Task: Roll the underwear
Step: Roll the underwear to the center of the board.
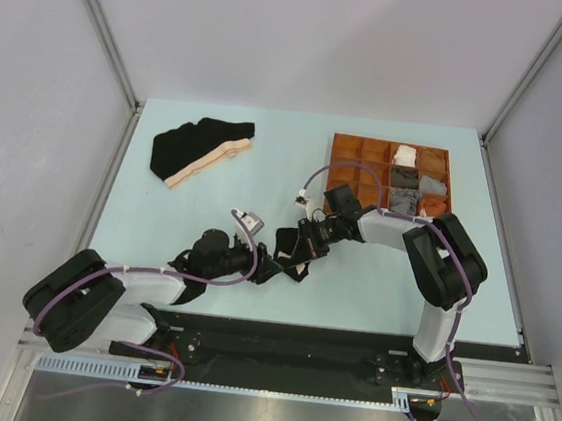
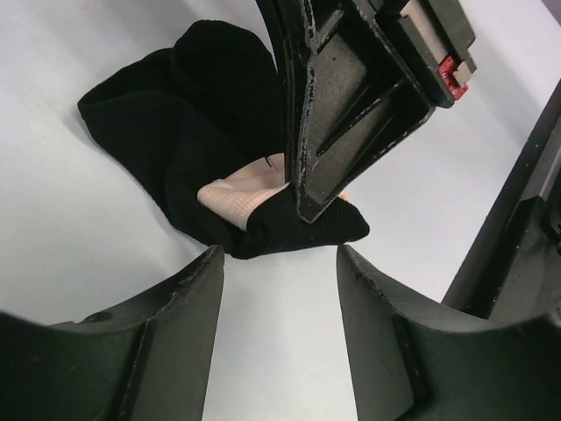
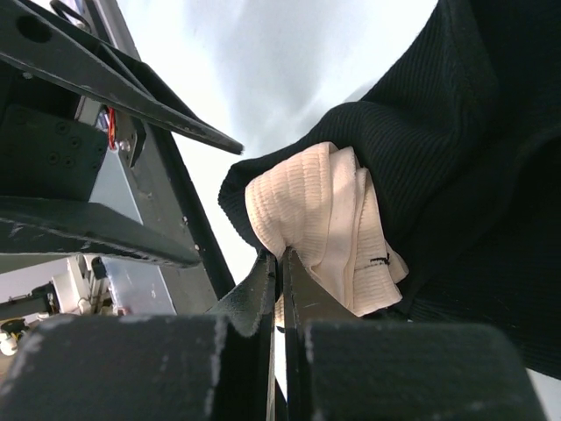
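Note:
A black brief with a beige waistband [image 1: 290,247] lies bunched on the table between the two arms. My right gripper [image 1: 302,245] is shut on its beige waistband [image 3: 302,215], pinching a fold at the fingertips. In the left wrist view the brief [image 2: 202,140] lies just beyond my open, empty left gripper [image 2: 280,263], with the right gripper's fingers [image 2: 351,96] pressed on it. My left gripper [image 1: 267,266] sits just left of the brief. A second black brief with beige waistband [image 1: 202,149] lies flat at the far left. The grey pin-striped boxer is not seen loose on the table.
A brown compartmented tray [image 1: 390,177] stands at the far right, with rolled white and grey cloth pieces in its right compartments. The right arm's elbow [image 1: 447,258] is near the table's right side. White walls and metal rails edge the table.

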Robot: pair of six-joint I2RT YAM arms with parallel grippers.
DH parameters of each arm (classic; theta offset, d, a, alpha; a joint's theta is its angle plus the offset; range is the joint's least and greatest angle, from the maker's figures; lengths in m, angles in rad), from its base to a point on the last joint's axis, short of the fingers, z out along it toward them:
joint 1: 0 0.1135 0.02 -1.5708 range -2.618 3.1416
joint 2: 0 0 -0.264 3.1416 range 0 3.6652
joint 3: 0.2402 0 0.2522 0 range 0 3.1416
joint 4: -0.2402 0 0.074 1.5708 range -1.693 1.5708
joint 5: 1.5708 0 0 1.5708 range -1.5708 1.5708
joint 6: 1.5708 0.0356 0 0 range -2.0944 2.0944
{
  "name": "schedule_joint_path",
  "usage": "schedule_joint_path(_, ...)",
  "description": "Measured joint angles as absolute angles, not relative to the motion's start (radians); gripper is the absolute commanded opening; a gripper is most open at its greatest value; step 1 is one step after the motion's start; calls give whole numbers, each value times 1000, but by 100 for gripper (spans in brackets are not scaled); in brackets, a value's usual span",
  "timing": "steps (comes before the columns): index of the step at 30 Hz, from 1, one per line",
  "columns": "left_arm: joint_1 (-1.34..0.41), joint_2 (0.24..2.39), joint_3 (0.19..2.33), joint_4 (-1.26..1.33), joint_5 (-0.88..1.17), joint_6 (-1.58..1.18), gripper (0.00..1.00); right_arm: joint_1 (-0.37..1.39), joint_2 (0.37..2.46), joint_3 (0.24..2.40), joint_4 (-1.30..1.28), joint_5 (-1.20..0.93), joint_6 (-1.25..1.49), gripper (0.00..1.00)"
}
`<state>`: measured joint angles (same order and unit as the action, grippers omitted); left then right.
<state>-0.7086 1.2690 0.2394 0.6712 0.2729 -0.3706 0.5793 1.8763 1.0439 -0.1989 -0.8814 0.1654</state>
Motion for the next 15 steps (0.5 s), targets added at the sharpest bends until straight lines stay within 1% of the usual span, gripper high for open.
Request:
schedule_joint_path(8,-716,1362,281,714,273,-346,50,570,1899,1054,-196,-921,165,0)
schedule_joint_path(11,-719,1389,287,735,273,-339,38,567,1906,1056,-194,-933,165,0)
schedule_joint_path(12,-720,1399,290,741,271,-337,27,567,1906,1056,-194,-936,165,0)
schedule_joint_path(14,-720,1423,299,753,265,-335,11,566,1906,1056,-195,-939,165,0)
schedule_joint_path(15,-720,1430,302,756,264,-340,0,565,1906,1056,-195,-939,165,0)
